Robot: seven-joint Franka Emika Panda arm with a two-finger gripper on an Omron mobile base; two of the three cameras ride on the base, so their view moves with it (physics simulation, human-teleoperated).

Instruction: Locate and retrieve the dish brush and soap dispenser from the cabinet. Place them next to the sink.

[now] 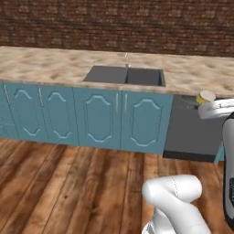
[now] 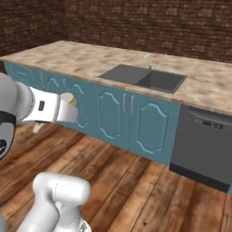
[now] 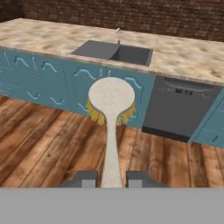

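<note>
The dark fingers pinch the pale handle of the yellow-bristled dish brush, held above the wooden floor. The dark grey sink sits in the beige speckled tabletop, above teal arched-panel base cabinets and beside a dark grey dishwasher.

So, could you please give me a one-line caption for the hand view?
Gripper shut on the dish brush, held out toward the sink across the wooden floor.
</note>
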